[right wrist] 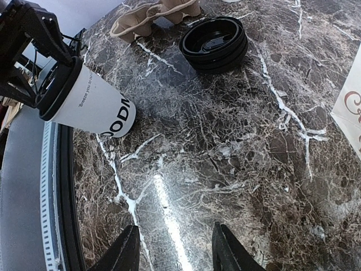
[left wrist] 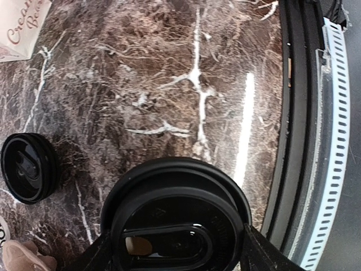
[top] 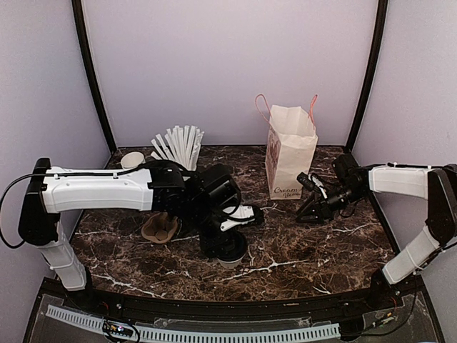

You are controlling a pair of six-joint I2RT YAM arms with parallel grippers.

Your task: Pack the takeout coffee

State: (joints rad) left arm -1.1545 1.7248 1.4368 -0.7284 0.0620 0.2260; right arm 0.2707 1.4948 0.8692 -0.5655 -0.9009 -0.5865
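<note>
**Left arm.** The left gripper (left wrist: pixel 177 255) is closed on the takeout coffee (right wrist: pixel 93 104). One finger stands on each side of the black dome lid (left wrist: pixel 175 217), clamping the cup at its top rim. The right wrist view shows the white cup wall with dark lettering near the base. It does not show whether the base rests on the marble table (top: pixel 321 250) or hangs just above it.

**Position of the coffee.** The cup is near the centre of the table, towards the near edge. It stands just right of the brown cardboard cup carrier (top: pixel 158 229), and left of and nearer than the paper bag (top: pixel 289 153). A stack of spare black lids (right wrist: pixel 214 42) lies flat on the table near the cup, on its far side.

**Right arm.** The right gripper (right wrist: pixel 176 248) is low over the table, just near of the bag. Its fingers are spread apart, with only bare marble between them.

**Other items.** The bag stands upright at the far right with its mouth open and pink handles raised. A cup of white straws (top: pixel 178 146) and a lidless stack of white cups (top: pixel 132 158) stand at the far left, well apart from the coffee.
</note>
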